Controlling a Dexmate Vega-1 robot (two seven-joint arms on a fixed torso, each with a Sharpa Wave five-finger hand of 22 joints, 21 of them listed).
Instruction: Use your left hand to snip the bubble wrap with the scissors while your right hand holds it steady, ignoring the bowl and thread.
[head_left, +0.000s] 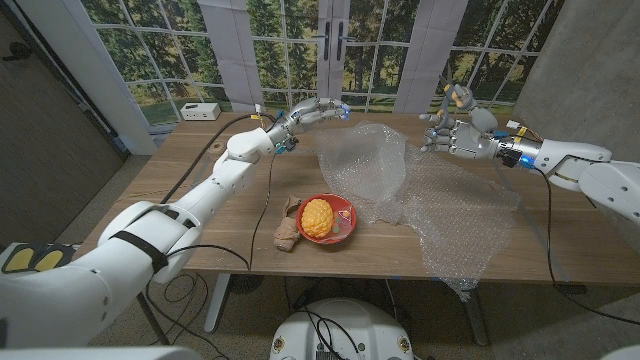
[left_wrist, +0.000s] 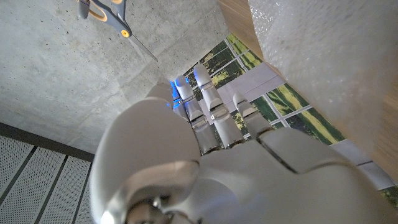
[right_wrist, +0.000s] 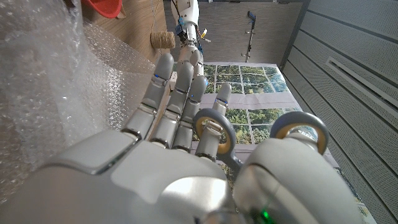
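Note:
The sheet of clear bubble wrap (head_left: 420, 190) lies crumpled over the table's middle and right, its left part raised in a hump. The scissors (head_left: 458, 98), grey with orange-lined rings, stick up from my right hand (head_left: 455, 135), which grips them above the wrap's far right edge. Their rings (right_wrist: 214, 134) sit against that hand's fingers. From my left wrist the scissors (left_wrist: 109, 15) show with the blades apart from my fingers. My left hand (head_left: 315, 110) hovers near the wrap's far left edge, fingers stretched out (left_wrist: 205, 106) and holding nothing. The bubble wrap (left_wrist: 336, 56) lies beside it.
A red bowl (head_left: 343, 233) with a yellow object stands near the front edge, with a crumpled piece of brown paper at its left; a spool of tan thread (head_left: 288, 228) shows from my right wrist. A white box (head_left: 200, 112) sits at the far left corner. A black cable (head_left: 268, 190) crosses the table.

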